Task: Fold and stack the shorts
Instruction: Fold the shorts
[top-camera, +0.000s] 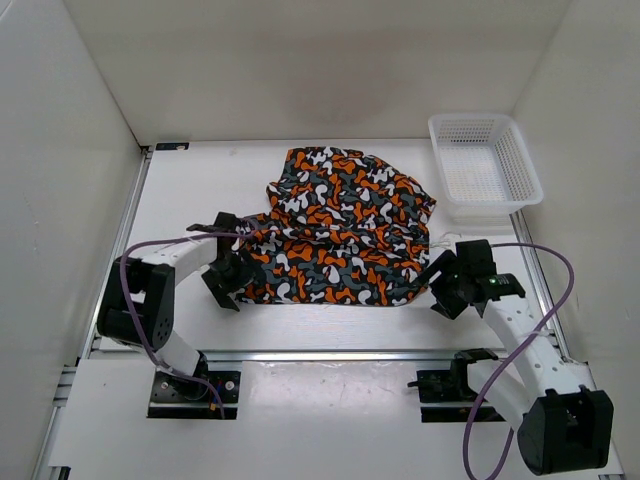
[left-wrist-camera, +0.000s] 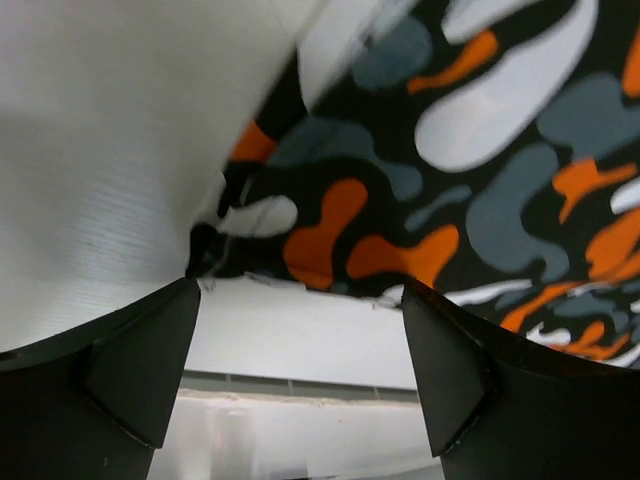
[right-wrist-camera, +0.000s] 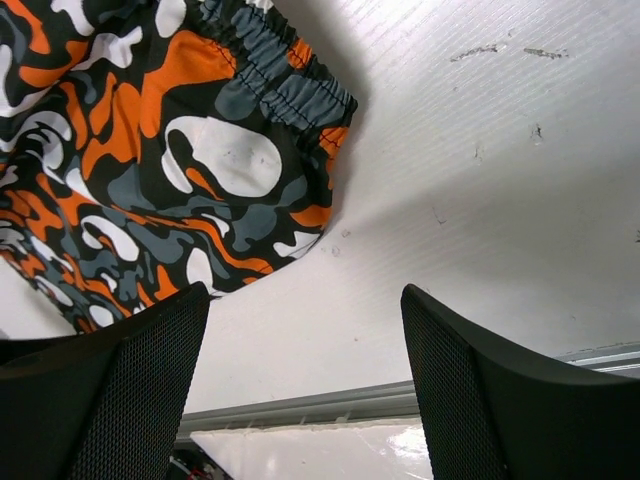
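- Left gripper (top-camera: 232, 268): jaws parted, nothing between them. The left wrist view shows both fingers (left-wrist-camera: 140, 360) standing apart over bare table, with the cloth's hem corner just ahead of the gap and not inside it.
- Right gripper (top-camera: 445, 282): likewise released and empty. Its wrist view shows the fingers (right-wrist-camera: 480, 380) spread wide. The gathered waistband corner (right-wrist-camera: 285, 85) lies ahead and to the left of the gap, with no contact.
- Judgement on placement: each gripper sits low at one near corner of the garment, one on each side. That reads as lining up for a paired pinch, so the near edge can be lifted evenly and carried over in one fold.
- The shorts (top-camera: 340, 228): lying on the table (top-camera: 195, 190) at its centre, between the two grippers. The near edge runs fairly straight from one gripper to the other. The far portion is rumpled and bunched, not squared off.
- Task standing, as judged: no tidy fold is evident and nothing is stacked.
- Risk noted: the cloth is thin and limp. A pinch taken on one side only would drag the near edge askew, and the far bunching may carry through into the fold.
- White mesh basket (top-camera: 484, 118): at the far right corner, apart from the garment, with no cloth visible in it.
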